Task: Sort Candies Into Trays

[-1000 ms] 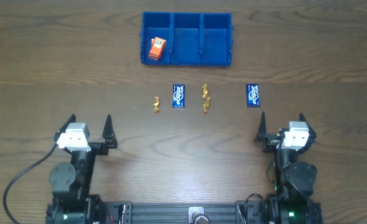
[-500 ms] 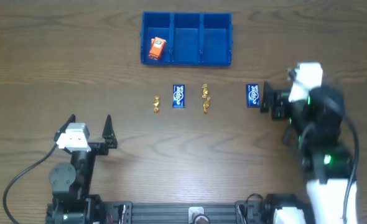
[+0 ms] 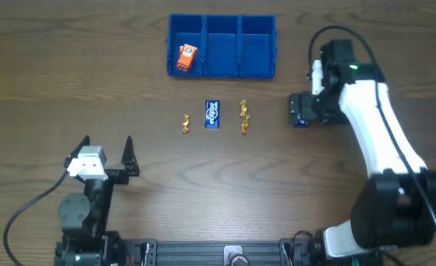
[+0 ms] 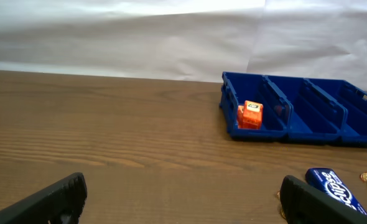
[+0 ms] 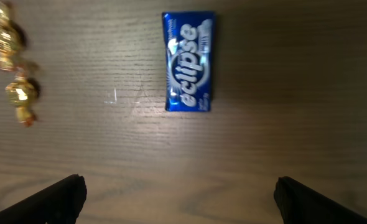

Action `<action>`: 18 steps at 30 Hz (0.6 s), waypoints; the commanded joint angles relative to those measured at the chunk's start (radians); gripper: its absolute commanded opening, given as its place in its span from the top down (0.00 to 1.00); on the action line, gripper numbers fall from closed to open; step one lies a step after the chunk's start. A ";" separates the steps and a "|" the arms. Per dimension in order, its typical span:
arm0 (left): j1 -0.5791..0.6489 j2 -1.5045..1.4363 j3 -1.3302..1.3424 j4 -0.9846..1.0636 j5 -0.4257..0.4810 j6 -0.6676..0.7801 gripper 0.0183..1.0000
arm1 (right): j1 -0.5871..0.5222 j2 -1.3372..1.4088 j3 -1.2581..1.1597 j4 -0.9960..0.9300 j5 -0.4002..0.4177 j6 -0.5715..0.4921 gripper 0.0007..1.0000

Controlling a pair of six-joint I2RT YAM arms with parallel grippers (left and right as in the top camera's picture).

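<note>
A blue three-compartment tray [image 3: 256,44] stands at the back, with an orange candy [image 3: 187,58] in its left compartment. In front of it lie a blue mint pack [image 3: 213,114] and three gold wrapped candies [image 3: 186,123] [image 3: 244,108] [image 3: 245,124]. My right gripper [image 3: 298,107] hovers open over a second blue mint pack [image 3: 301,122], which lies flat between and ahead of the fingers [image 5: 190,61]. Two gold candies [image 5: 0,37] [image 5: 20,93] lie off to one side of it. My left gripper [image 3: 107,148] rests open near its base, facing the tray [image 4: 283,135] and the orange candy [image 4: 252,115].
The bare wooden table [image 3: 70,74] stretches wide to the left and right of the tray. The tray's middle and right compartments hold nothing. A white wall backs the table in the left wrist view.
The right arm has swung up from its rest position near the base and now hovers over the right blue mint pack. The left arm and all candies have stayed put.
</note>
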 commanded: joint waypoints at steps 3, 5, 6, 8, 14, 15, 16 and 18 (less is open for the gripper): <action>0.003 -0.006 -0.019 -0.035 0.021 0.007 0.00 | 0.046 0.130 0.016 0.080 0.067 0.016 0.00; 0.003 -0.006 -0.019 -0.035 0.021 0.007 0.00 | 0.046 0.154 0.016 0.097 0.089 0.016 0.00; 0.003 -0.006 -0.019 -0.035 0.021 0.007 0.00 | 0.046 0.162 0.016 0.105 0.100 0.016 0.00; 0.003 -0.006 -0.019 -0.035 0.021 0.007 0.00 | 0.045 0.178 0.015 0.133 0.107 0.016 0.00; 0.003 -0.006 -0.019 -0.035 0.021 0.007 0.00 | 0.036 0.227 0.014 0.210 0.111 0.013 0.00; 0.003 -0.006 -0.019 -0.035 0.021 0.007 0.00 | 0.032 0.238 0.014 0.221 0.112 0.011 0.00; 0.003 -0.006 -0.019 -0.035 0.021 0.007 0.00 | 0.030 0.248 0.014 0.230 0.112 0.011 0.00; 0.003 -0.006 -0.019 -0.035 0.021 0.007 0.00 | 0.029 0.259 0.014 0.248 0.112 0.011 0.01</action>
